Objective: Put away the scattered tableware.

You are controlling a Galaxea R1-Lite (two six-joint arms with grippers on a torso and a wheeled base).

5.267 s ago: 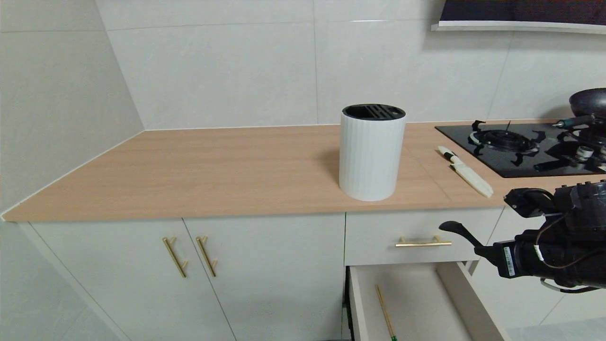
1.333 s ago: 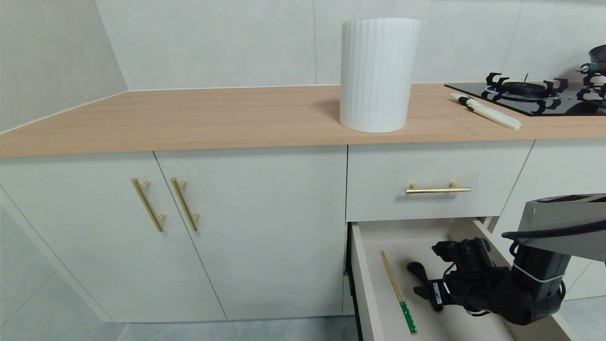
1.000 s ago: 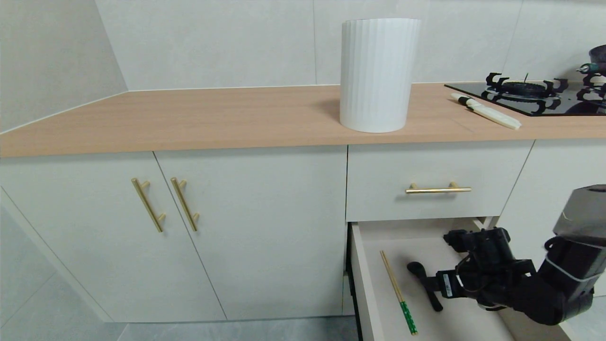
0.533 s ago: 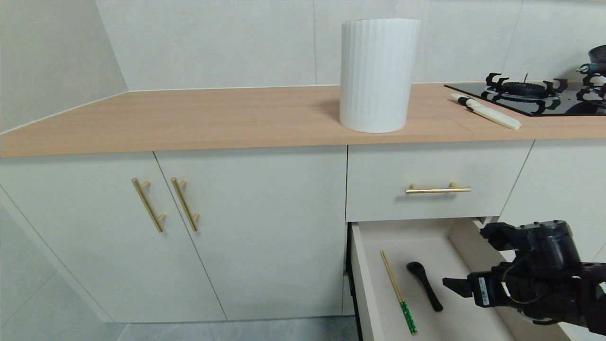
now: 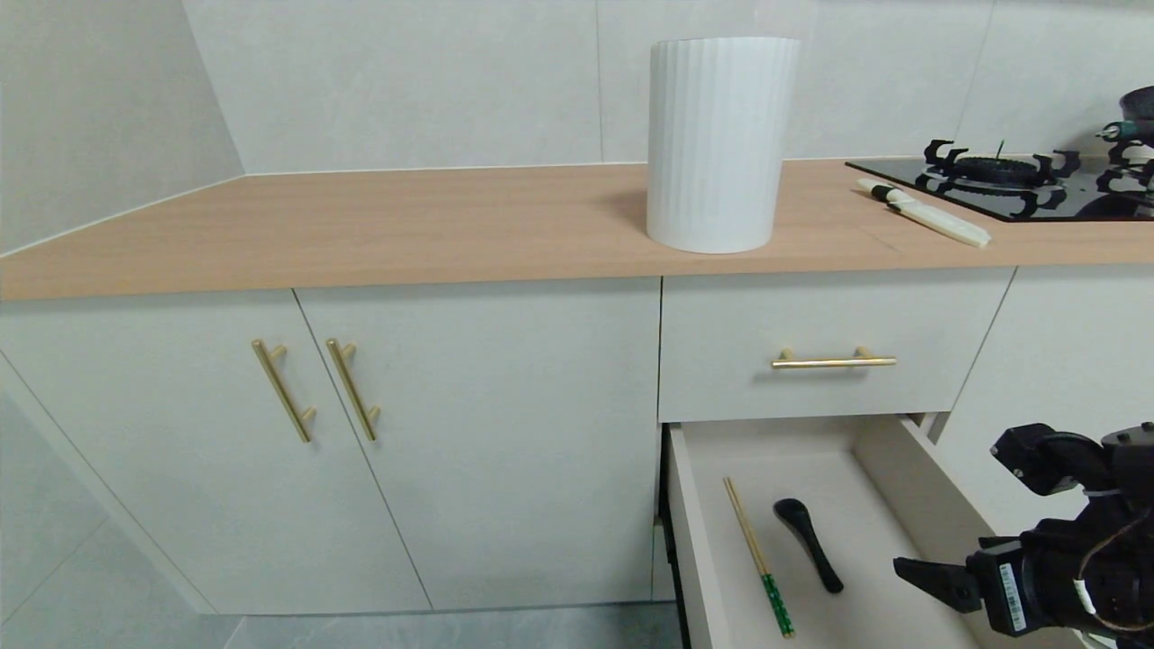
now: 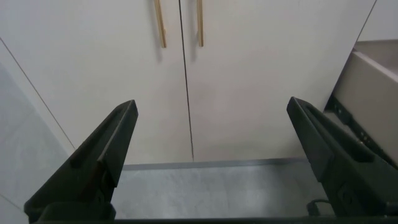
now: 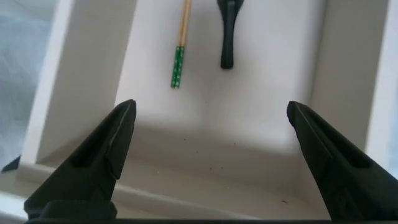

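- Your right gripper [image 7: 208,115] was spread wide and held nothing.
- It hung over the front of the open drawer [image 5: 911,487], toward the drawer's right wall.
- The black spoon [image 5: 809,544] lay flat on the drawer floor, bowl toward the back and handle toward the front. It was clear of your right gripper, ahead of the fingertips and not between them.
- The green-tipped chopsticks [image 5: 755,557] lay just beside the spoon on its left, roughly parallel to it, green ends toward the drawer front.
- A pale knife [image 5: 924,214] lay on the table [image 5: 406,216] between the white ribbed holder [image 5: 712,144] and the gas stove [image 5: 1001,171], well above and apart from both grippers.
- Your left gripper [image 6: 211,106] was also wide open and empty, facing the lower cabinet doors [image 6: 186,74] down near the floor.
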